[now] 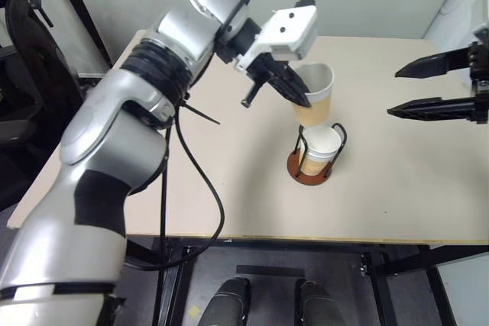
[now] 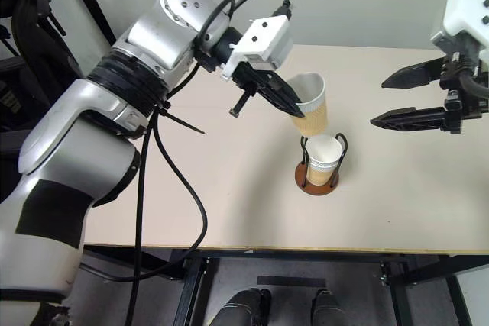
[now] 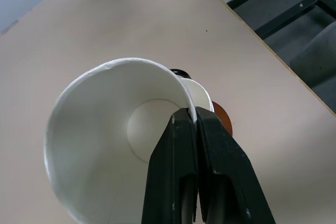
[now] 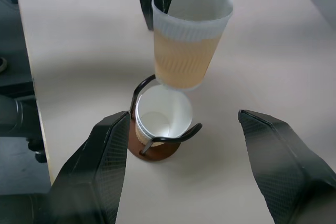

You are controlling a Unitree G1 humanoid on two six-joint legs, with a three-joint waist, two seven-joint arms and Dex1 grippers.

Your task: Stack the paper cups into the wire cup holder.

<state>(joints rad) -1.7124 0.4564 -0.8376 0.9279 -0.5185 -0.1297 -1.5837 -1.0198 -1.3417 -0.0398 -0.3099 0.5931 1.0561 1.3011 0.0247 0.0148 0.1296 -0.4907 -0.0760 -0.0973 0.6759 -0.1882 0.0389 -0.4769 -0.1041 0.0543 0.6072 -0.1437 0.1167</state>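
From the head views, the left gripper (image 1: 294, 89) pinches the rim of a paper cup (image 1: 315, 94) and holds it in the air, just above the wire cup holder (image 1: 315, 159). Another cup (image 1: 321, 149) already sits in the holder, on the tan table (image 1: 229, 173). The right gripper (image 2: 397, 98) hangs off to the side with its fingers wide and nothing in them.

In the left wrist view, the two black fingers are squeezed tight on the thin white rim, one inside and one outside. The cup looks light and easy to crush, so the rim is a good place to hold it gently.

The right wrist view shows what the others hide: the held cup's bottom is tilted and sits a little off from the open cup below.
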